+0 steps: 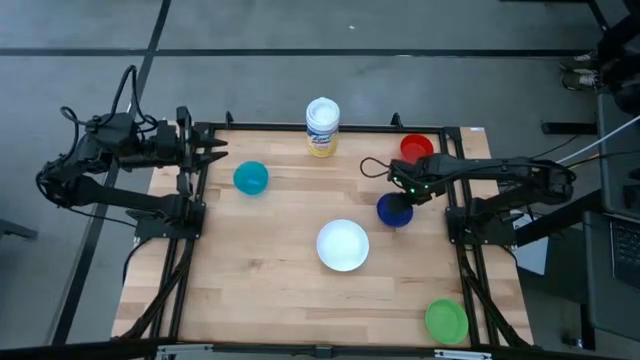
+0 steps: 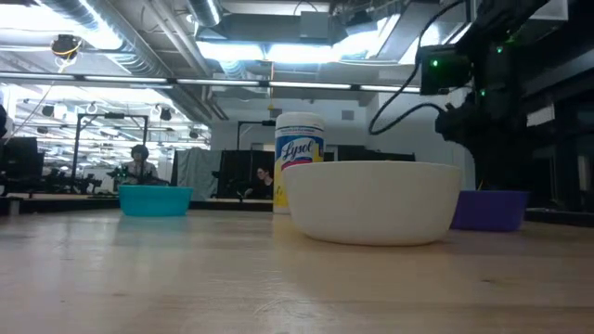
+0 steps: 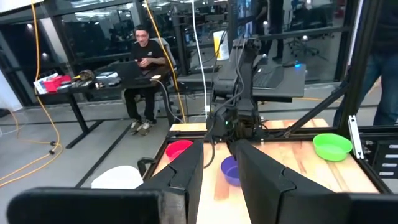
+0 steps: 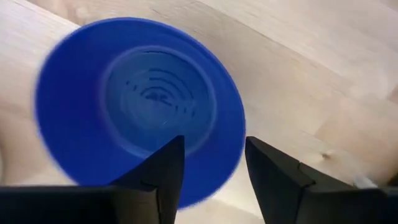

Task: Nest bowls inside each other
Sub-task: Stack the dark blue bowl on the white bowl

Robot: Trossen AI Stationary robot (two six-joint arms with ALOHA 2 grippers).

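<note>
The dark blue bowl point(image 1: 394, 210) rests on its base right of the table's middle. My right gripper point(image 4: 214, 165) hangs open above it, pointing down. One finger is over the bowl's inside and the other beyond its rim point(image 4: 239, 134); no touch shows. The larger white bowl point(image 1: 343, 245) sits at the centre. The teal bowl point(image 1: 251, 178) is far left, the red bowl point(image 1: 417, 148) far right and the green bowl point(image 1: 446, 321) near right. My left gripper point(image 1: 218, 152) waits open and level over the table's far left edge.
A white canister with a yellow label point(image 1: 322, 127) stands upright at the middle of the far edge. Black frame rails point(image 1: 190, 230) run along the table's left and right sides. Bare wood lies between the bowls. A person sits at a desk point(image 3: 144, 56) beyond the table.
</note>
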